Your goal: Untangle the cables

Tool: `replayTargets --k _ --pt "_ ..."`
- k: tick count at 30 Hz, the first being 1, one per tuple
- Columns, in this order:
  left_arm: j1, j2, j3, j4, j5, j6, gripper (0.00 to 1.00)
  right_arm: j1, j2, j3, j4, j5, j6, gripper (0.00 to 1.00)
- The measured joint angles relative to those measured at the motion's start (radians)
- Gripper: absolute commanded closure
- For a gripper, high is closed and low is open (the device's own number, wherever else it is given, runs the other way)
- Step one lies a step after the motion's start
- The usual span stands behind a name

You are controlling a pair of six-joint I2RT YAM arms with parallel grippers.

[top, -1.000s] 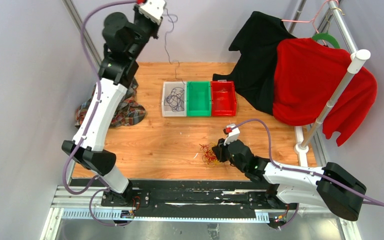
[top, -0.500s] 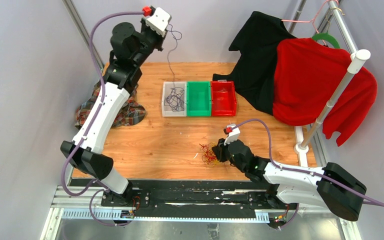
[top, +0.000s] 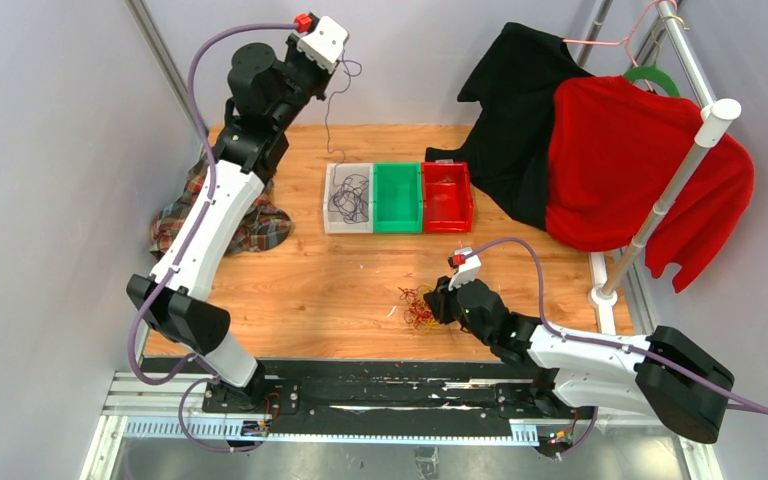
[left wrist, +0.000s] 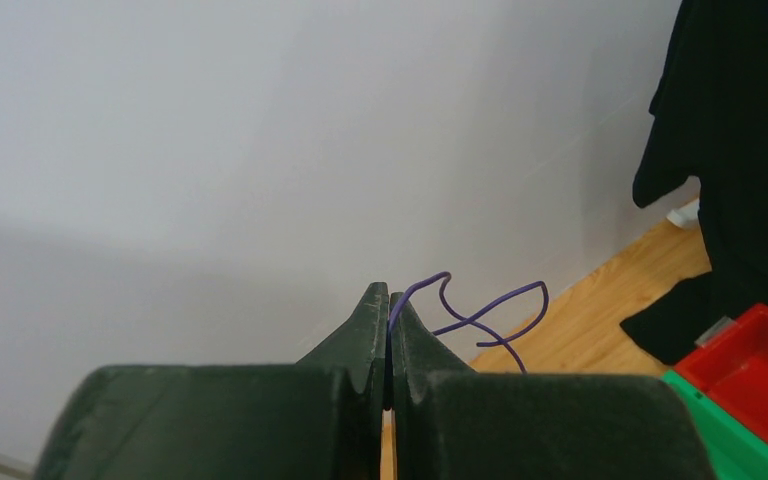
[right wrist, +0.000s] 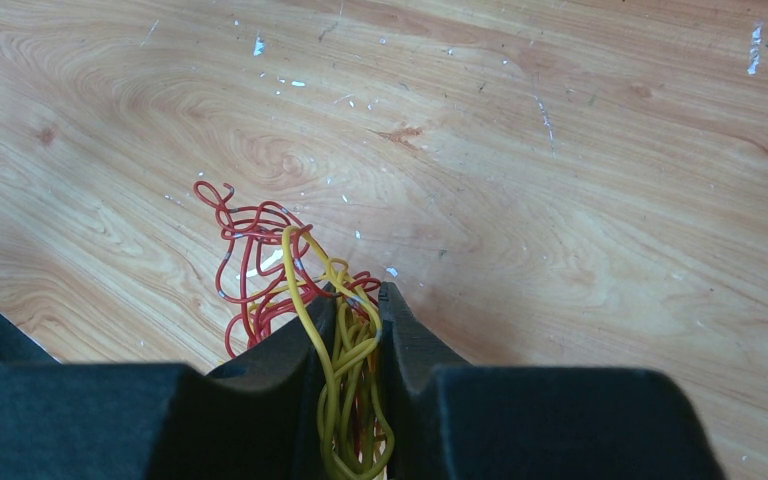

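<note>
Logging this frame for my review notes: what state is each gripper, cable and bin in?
left gripper: shut on purple cable, raised high.
purple cable: dangling toward white bin.
right gripper: shut on tangle, down low.
tangle: red and yellow, knotted together.
white bin: holds dark cables.
green bin: looks empty.
red bin: contents unclear.

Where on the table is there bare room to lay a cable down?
Bare wood: between the bins and the tangle, and from the plaid cloth to the tangle. Crowded around the right gripper and by the black garment.
</note>
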Motion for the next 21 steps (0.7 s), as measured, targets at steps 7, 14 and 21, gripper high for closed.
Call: replayTargets --k 7,14,21 --pt "0.000 -0.002 0.016 0.030 -0.001 0.026 0.99 0.000 0.002 0.000 0.000 0.000 0.001 0.99" --pt "0.000 -0.002 -0.090 0.034 -0.005 0.088 1.00 0.000 0.001 -0.001 0.000 0.000 0.003 0.99" --pt "0.001 0.013 -0.076 0.028 -0.024 0.111 1.00 0.000 0.001 -0.011 0.000 0.000 0.006 0.99"
